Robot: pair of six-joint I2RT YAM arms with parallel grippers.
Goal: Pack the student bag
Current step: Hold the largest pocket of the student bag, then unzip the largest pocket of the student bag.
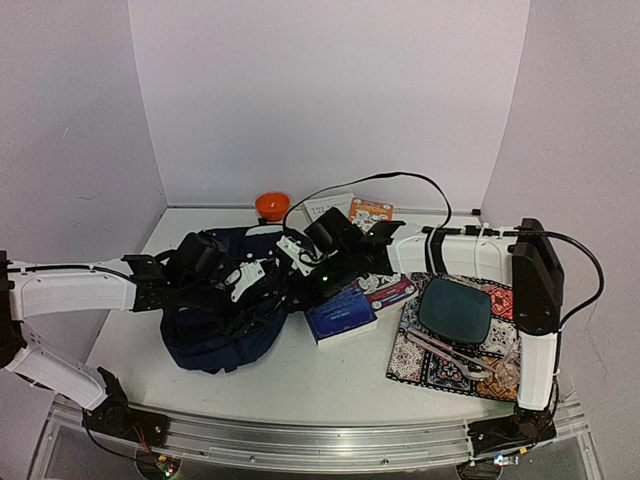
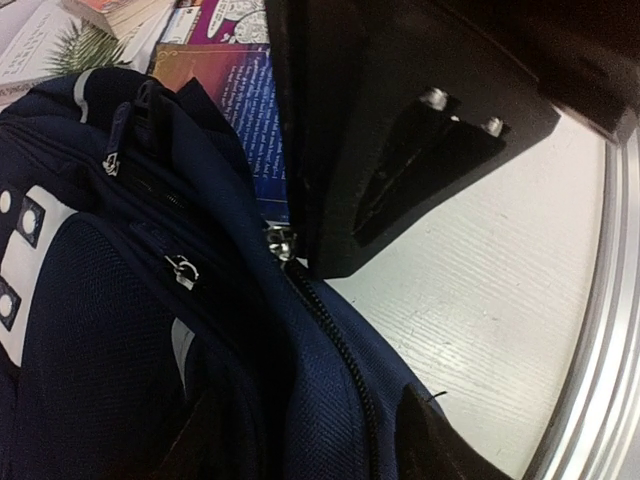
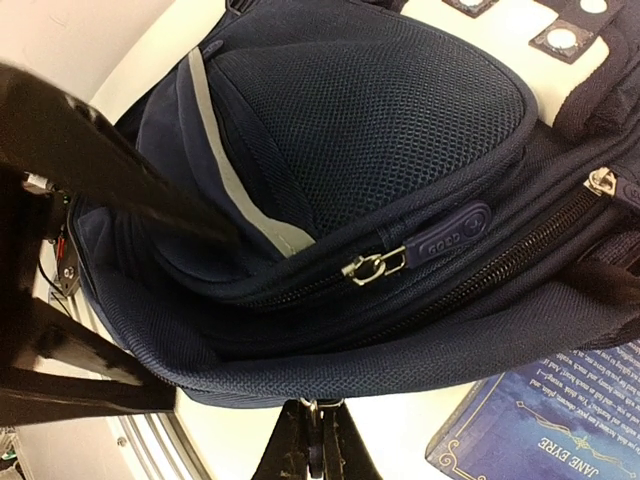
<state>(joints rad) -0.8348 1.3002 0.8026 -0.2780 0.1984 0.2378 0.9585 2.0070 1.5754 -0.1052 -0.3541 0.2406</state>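
- Location: the large navy-blue fabric student bag (image 1: 220,340) lies slumped on the white desk (image 1: 300,385), left of centre, with both arms reaching onto it. A blue hardcover book (image 1: 340,315) lies just beside it, on the right arm's side.
- Left end effector (image 2: 310,445): I read its fingers as standing apart, straddling the seam of the main zip. Nothing is clamped.
- Right end effector (image 3: 315,450): its fingers are pressed together at the bag's edge on a small metal piece, which I judge to be a zip pull.
- Handling, stiffness: the shell is soft woven cloth with a mesh front panel. I expect it to fold and sag wherever it is lifted, and its mouth will not hold itself open.
- Handling, weight: the bag lies flat and looks nearly empty, so I judge it light. It is likely to slide across the desk when a zip is pulled.
- Handling, surface: the weave offers good friction and is not fragile.
- Grasp points: the metal slider with its navy rubber tab (image 3: 410,250) on the front pocket gives a firm, narrow hold. The thick seam beside a zip track suits a pinch.
- Recommendation: I pin the cloth with one end effector and draw the pull along its track with the other.
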